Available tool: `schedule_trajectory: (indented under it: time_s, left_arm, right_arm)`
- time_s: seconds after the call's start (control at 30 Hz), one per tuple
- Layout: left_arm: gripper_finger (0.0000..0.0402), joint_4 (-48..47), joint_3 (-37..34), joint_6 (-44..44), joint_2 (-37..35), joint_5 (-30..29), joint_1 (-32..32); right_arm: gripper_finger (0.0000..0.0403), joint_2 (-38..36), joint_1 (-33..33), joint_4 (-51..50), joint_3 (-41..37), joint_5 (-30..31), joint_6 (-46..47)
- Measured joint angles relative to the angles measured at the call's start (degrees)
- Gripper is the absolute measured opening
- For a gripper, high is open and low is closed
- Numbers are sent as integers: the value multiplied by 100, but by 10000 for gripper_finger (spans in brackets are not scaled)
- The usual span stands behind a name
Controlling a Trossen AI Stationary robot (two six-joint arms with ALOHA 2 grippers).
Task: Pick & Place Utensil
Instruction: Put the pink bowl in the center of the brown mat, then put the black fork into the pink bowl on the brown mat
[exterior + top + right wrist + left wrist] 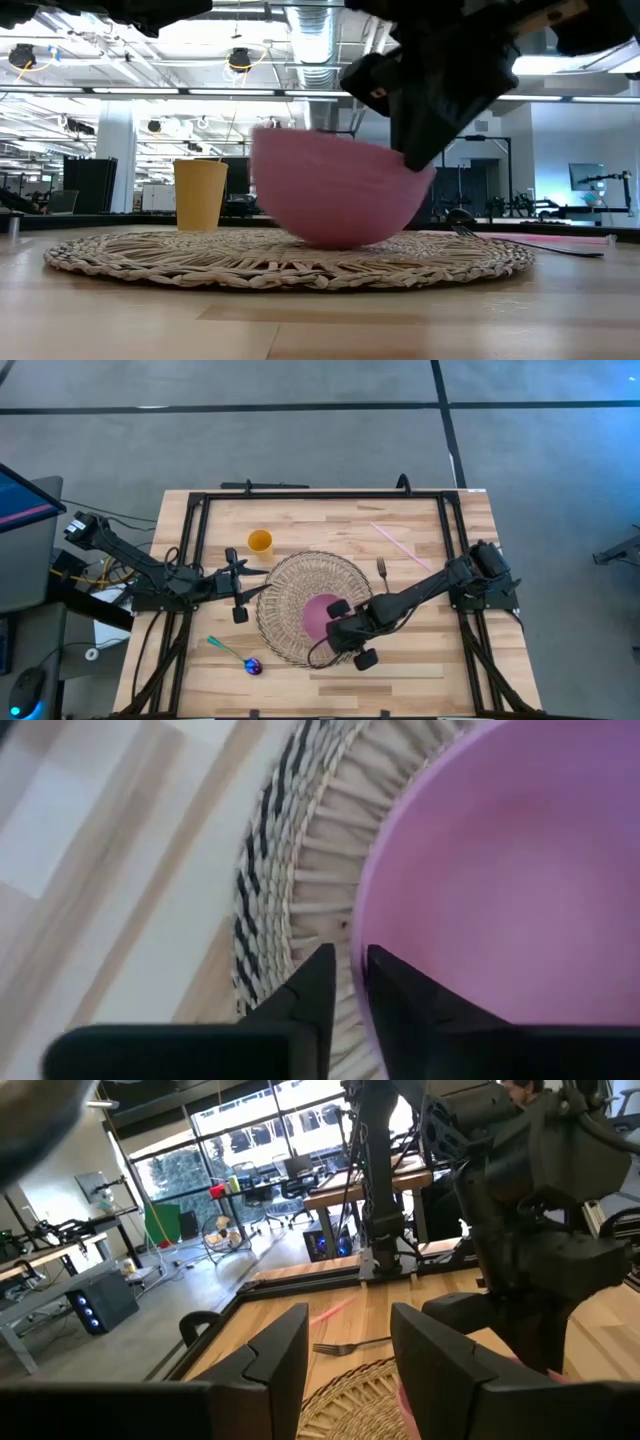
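A pink bowl [320, 615] sits over a round woven mat [290, 585]; in the low view the bowl [335, 190] is tilted, with its underside down at the mat [200, 258]. My right gripper [345, 632] is shut on the bowl's near-right rim. My left gripper [240, 592] is open and hovers at the mat's left edge, touching nothing. A dark fork [381, 569] lies flat on the table just off the mat's far-right edge. A spoon with a green handle and a purple bowl [238, 656] lies near the table's near-left corner. My right gripper pinches the pink bowl's rim [362, 935], one finger [395, 995] inside the bowl and the other [312, 990] outside over the mat. The fingers come from above and from the table's right. The bowl is tilted; whether its underside [335, 240] touches the mat, I cannot tell.
A yellow cup [260, 541] stands beyond the mat's far-left edge. A thin pink stick [400, 546] lies on the table's far-right part. A black frame [320, 494] runs around the table. Bare wood shows along the near edge [420, 670].
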Motion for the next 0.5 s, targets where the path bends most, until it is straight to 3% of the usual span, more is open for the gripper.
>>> schedule_trajectory:
  time_s: [0.3,0.5]
  left_arm:
    - [145,0,0,-2,2,0,0]
    - [145,1,0,-4,2,1,0]
  right_arm:
    - [92,-43,1,-567,418,4,56]
    - [93,-50,-58,-735,676,492,535]
